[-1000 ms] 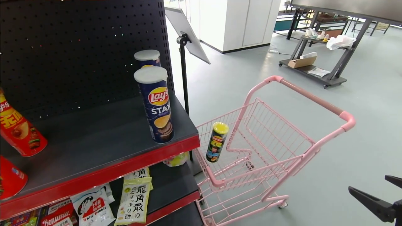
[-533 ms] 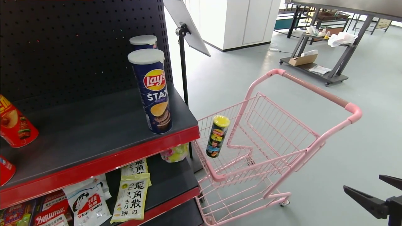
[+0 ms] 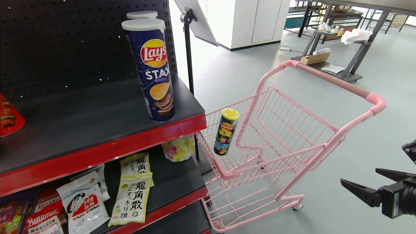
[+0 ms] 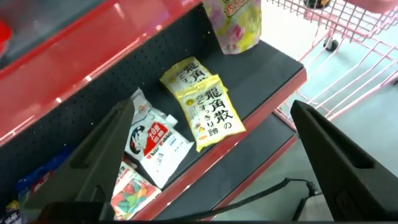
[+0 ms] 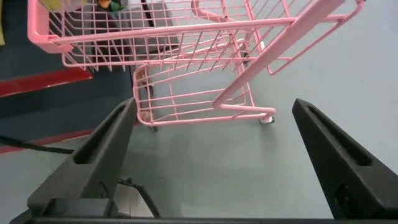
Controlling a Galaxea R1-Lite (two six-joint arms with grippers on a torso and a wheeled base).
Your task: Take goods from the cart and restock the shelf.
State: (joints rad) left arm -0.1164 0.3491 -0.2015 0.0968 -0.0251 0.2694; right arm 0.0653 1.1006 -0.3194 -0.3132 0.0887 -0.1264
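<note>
A pink wire cart [image 3: 328, 81] stands to the right of the shelf. Inside it, a yellow-lidded chips can [image 3: 225, 131] leans upright in the corner nearest the shelf. On the black shelf board with a red edge [image 3: 97, 152] stands a tall blue chips can [image 3: 152, 70], with a second one [image 3: 142, 15] behind it. My right gripper [image 3: 359, 177] is open and empty, low and to the right of the cart, above the floor by the cart's lower basket [image 5: 186, 28]. My left gripper [image 4: 211, 104] is open and empty in front of the lower shelf's snack bags [image 4: 208, 112].
The lower shelf holds yellow bags [image 3: 133, 198], a white bag [image 3: 84, 204] and a pale bag [image 3: 177, 148]. A red can [image 3: 8, 115] stands at the upper shelf's left. A stand with a slanted panel [image 3: 190, 19] rises behind the shelf's end. Open floor lies right of the cart.
The whole head view has shifted, so the camera moved; shelf and cart keep their places relative to each other. My right gripper has come farther into view from the lower right.
</note>
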